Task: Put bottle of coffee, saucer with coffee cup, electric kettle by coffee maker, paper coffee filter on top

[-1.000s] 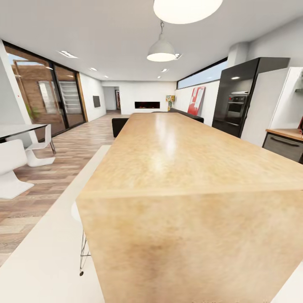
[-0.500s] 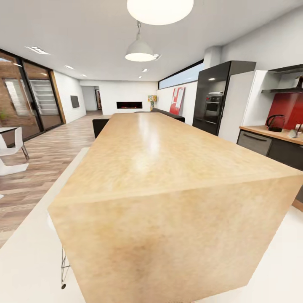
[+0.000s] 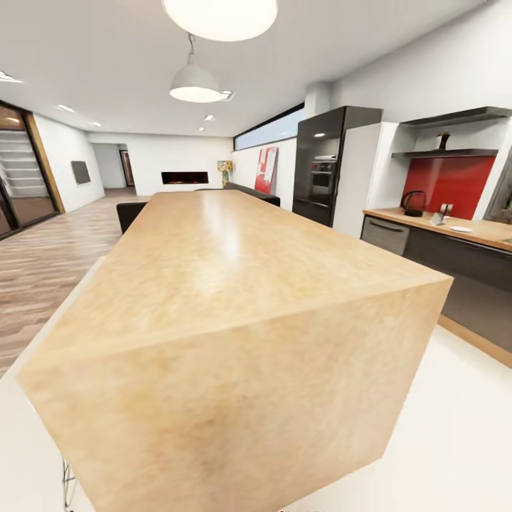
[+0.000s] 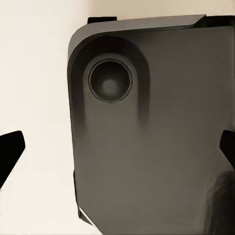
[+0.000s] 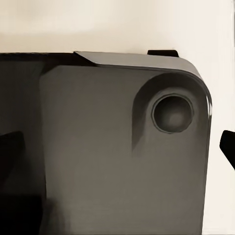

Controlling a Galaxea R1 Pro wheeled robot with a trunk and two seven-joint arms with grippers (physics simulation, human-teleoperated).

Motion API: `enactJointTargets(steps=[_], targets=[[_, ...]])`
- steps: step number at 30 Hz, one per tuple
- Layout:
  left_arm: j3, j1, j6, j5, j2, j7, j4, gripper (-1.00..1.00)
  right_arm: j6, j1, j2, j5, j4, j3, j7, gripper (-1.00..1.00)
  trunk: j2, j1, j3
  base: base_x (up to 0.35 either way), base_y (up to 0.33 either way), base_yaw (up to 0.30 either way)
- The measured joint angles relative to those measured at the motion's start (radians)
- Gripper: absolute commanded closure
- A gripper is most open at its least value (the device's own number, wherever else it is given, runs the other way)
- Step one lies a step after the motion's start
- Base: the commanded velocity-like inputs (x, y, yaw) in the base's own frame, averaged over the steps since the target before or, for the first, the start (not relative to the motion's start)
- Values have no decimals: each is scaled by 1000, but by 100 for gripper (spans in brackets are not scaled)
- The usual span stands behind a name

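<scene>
Both my tools hang spread apart, holding nothing. The electric kettle (image 3: 414,203) and saucer (image 3: 460,229) sit along the far countertop (image 3: 491,233) beneath the kitchen shelf (image 3: 455,153); I judge nothing is arranged yet.

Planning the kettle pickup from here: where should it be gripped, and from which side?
Probably by the kettle's black loop handle, the one graspable part that stands out. It sits far off on the countertop, too small to tell which way the handle faces, so settle the side closer up.

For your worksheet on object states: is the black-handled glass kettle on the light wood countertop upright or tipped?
Upright: the black-handled glass kettle sits base-down on the light wood countertop, handle arching above.
</scene>
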Motion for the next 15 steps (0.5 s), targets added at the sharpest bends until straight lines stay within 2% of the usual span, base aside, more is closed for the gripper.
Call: enactJointTargets(steps=[5, 11, 15], targets=[[-3, 0, 0, -5, 0, -3, 0, -100, -1, 0, 0, 0, 1, 0, -2, -100, 0, 0, -3, 15, -27, -278], [-5, 0, -1, -9, 0, -3, 0, -100, -1, 0, 0, 0, 1, 0, -5, -100, 0, 0, -8, 2, -220, -268], [-3, 0, -1, -8, 0, -2, 0, -100, 0, -1, 0, 0, 4, 0, -5, -100, 0, 0, -12, -44, -86, -267]])
